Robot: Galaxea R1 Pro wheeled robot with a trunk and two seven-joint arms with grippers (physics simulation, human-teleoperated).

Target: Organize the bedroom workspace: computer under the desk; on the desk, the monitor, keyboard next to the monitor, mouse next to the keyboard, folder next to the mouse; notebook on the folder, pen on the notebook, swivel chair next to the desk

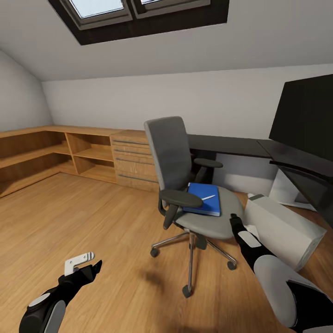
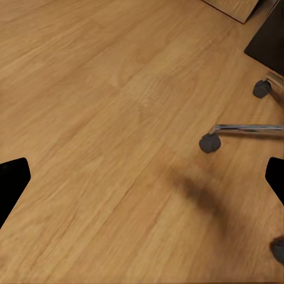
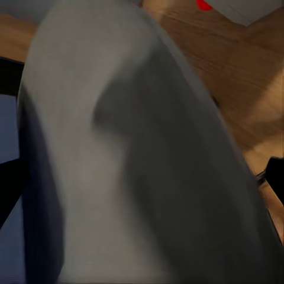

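The grey swivel chair (image 1: 178, 157) stands mid-floor, apart from the black desk (image 1: 231, 145). On its seat lies the blue folder (image 1: 203, 200) with the pen (image 1: 208, 197) on top. The monitor (image 1: 305, 115) stands on the desk at the right. The pale computer (image 1: 282, 231) lies on the floor beside the chair. My right gripper (image 1: 234, 219) is open at the seat's right edge; its wrist view has the grey seat (image 3: 136, 154) between the fingers (image 3: 275, 174). My left gripper (image 1: 92, 268) hangs open over bare floor (image 2: 144, 180). Keyboard, mouse and notebook are out of view.
Light wooden shelves (image 1: 41, 152) and a drawer chest (image 1: 132, 159) line the far left wall. The chair's chrome base and casters (image 2: 208, 142) spread over the wood floor near my left gripper. A sloped ceiling with a skylight (image 1: 134, 9) is overhead.
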